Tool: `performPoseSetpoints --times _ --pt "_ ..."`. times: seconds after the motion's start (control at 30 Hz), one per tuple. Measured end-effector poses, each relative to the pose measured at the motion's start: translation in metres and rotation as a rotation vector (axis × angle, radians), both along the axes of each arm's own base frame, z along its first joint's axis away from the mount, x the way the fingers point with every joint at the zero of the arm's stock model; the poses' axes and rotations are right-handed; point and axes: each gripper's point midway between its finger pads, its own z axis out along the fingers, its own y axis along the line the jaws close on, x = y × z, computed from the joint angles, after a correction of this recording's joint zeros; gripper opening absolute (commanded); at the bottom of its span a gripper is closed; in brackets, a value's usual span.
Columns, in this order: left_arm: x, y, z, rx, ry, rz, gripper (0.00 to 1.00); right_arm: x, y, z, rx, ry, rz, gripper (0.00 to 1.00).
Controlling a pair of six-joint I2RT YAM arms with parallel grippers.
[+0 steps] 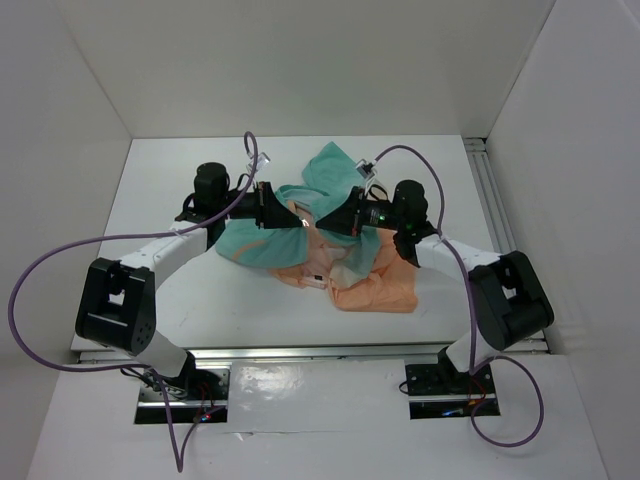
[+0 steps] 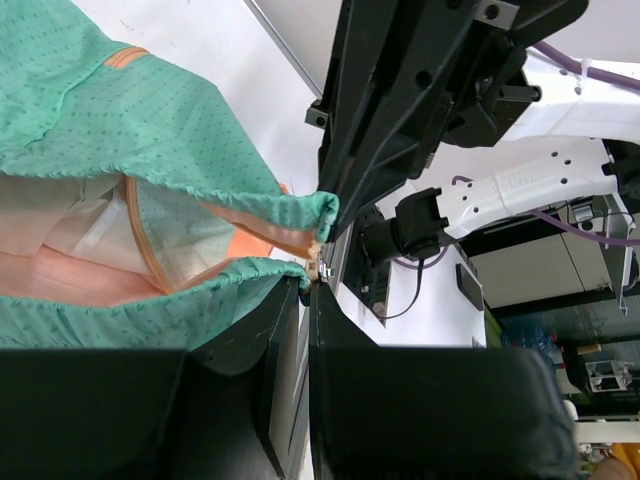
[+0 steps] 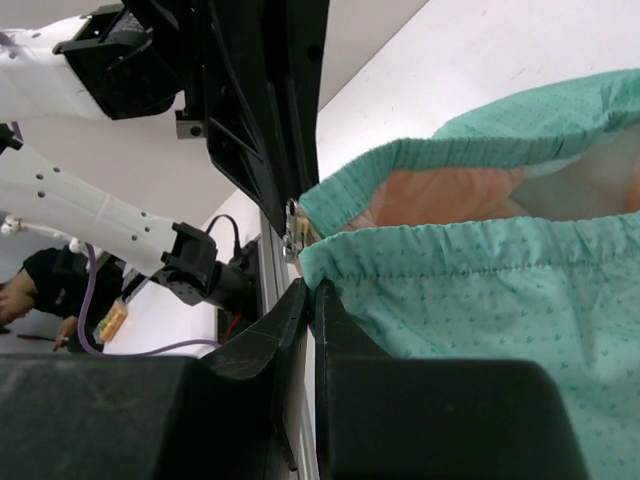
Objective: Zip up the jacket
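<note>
The jacket (image 1: 352, 272) is thin and soft, so I think it is light and floppy and will bunch up or slip if it is pulled hard. The best spots to hold look like the two green bottom edges right by the zipper, and the little metal zipper piece (image 3: 292, 238) itself. The jacket lies crumpled on the white table (image 1: 170, 290), under and between both grippers. Its green part is on both the far and near sides of them and its peach part on the near side. The left gripper (image 2: 308, 298) has its two fingers pressed together on one green edge, right at the tips. The right gripper (image 3: 312, 296) is pinched tight on the other green edge in the same way. The zipper piece sits just past the tips of both grippers, between the two edges. Both arms reach out high over the table and bend in toward each other, so the grippers meet almost nose to nose in the middle. I can't tell if the zipper ends are joined yet.
</note>
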Motion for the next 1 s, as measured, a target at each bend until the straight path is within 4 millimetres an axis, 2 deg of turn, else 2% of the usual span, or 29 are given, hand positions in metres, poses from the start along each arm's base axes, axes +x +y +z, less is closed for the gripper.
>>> performPoseSetpoints --times 0.23,1.0 --pt "-0.0014 -0.0004 0.0020 -0.007 0.006 -0.007 0.00 -0.0028 -0.0009 -0.0077 0.005 0.036 0.008 0.00" --pt "-0.0029 -0.0006 0.0020 -0.010 0.013 -0.013 0.00 -0.0049 0.0010 -0.0019 0.030 0.023 0.034 0.00"
